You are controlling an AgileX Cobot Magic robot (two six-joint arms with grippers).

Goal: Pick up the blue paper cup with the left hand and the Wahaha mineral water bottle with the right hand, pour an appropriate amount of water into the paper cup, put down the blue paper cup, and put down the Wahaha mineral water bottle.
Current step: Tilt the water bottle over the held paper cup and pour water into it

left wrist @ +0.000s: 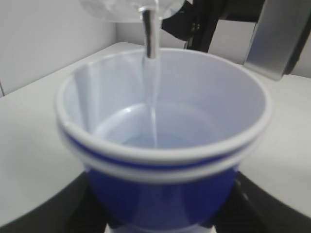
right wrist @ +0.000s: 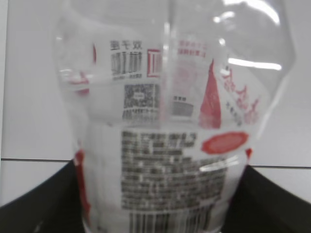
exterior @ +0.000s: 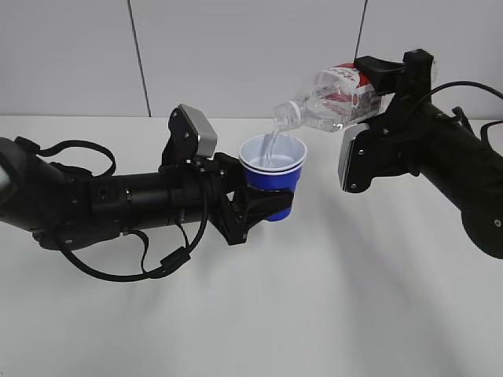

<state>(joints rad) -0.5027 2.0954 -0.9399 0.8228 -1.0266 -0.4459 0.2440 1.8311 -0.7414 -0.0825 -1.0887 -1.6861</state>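
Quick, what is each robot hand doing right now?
Left gripper: closed on the blue paper cup, held upright above the table.
Right gripper: closed on the Wahaha mineral water bottle, tipped and pouring into the cup.

- Above the blue paper cup (exterior: 273,169) the way is blocked: the neck of the tilted Wahaha mineral water bottle (exterior: 330,98) hangs just over the rim
- The left hand (exterior: 259,206) clamps the cup's lower wall, closing off its left side
- The right hand (exterior: 369,82) fills the room right of the bottle
- The white table (exterior: 330,298) lies open in front of both arms
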